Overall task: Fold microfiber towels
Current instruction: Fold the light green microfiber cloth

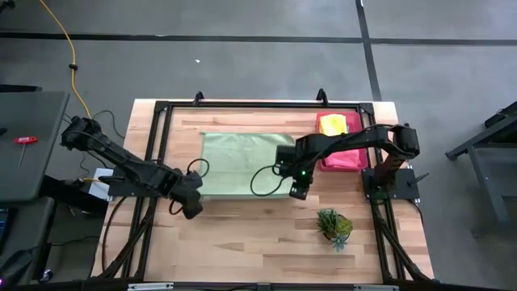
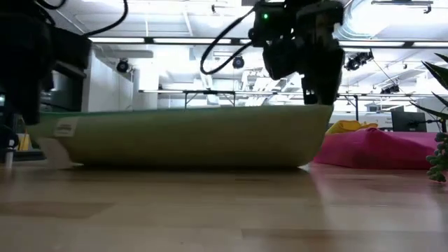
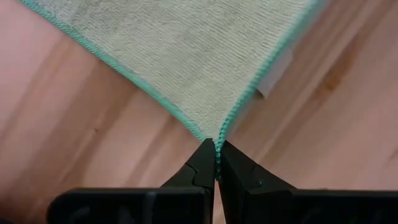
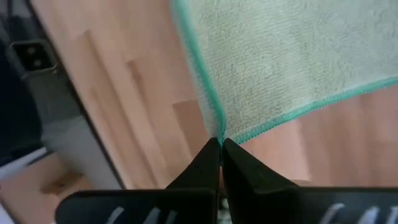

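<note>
- Pinching near corners of pale green towel [image 1: 242,164], near edge raised mid-table: left gripper [image 3: 217,163] and right gripper [image 4: 220,149], jaws closed on teal hem
- Showing overhead and in the low view: yellow towel [image 1: 333,124] on pink towel [image 1: 343,157], far right
- Reaching inward, both arms low

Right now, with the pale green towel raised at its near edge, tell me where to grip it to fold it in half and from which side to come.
Grip the pale green towel at its two near corners, coming from the table's front edge. Its near edge is held up by the stitched corners. The left hand and right hand are already shut on those corners.
</note>
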Controlling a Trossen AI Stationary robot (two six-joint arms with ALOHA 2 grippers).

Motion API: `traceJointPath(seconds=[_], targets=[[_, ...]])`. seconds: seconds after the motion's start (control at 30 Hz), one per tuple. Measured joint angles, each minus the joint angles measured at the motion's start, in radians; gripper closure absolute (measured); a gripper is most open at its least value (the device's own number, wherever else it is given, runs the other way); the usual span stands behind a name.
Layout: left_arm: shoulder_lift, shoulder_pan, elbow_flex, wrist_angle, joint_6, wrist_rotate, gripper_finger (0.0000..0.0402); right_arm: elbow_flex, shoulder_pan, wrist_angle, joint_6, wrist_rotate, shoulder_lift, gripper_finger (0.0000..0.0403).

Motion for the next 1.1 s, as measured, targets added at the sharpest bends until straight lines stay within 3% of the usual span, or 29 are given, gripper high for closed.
traceJointPath(seconds=[0.17,0.23,0.33,0.73,1.1], targets=[[0.006,-0.06,0.001,0.005,-0.082,0.037,0.0401,-0.001,0.033,0.006,0.005,-0.053,0.0,0.0403],[-0.004,-0.056,0.001,0.003,-0.087,0.053,0.0401,-0.001,0.028,0.006,0.001,-0.11,0.0,0.0403],[-0.03,-0.015,0.002,-0.009,-0.061,0.03,0.0401,-0.001,0.003,0.01,-0.016,-0.111,0.0,0.0403],[-0.054,0.351,0.002,-0.029,0.136,-0.223,0.0401,-0.001,-0.224,0.065,-0.02,0.154,0.0,0.0403],[0.053,0.558,0.002,0.086,0.335,-0.313,0.0401,-0.001,-0.327,0.14,0.05,0.314,0.0,0.0403]])
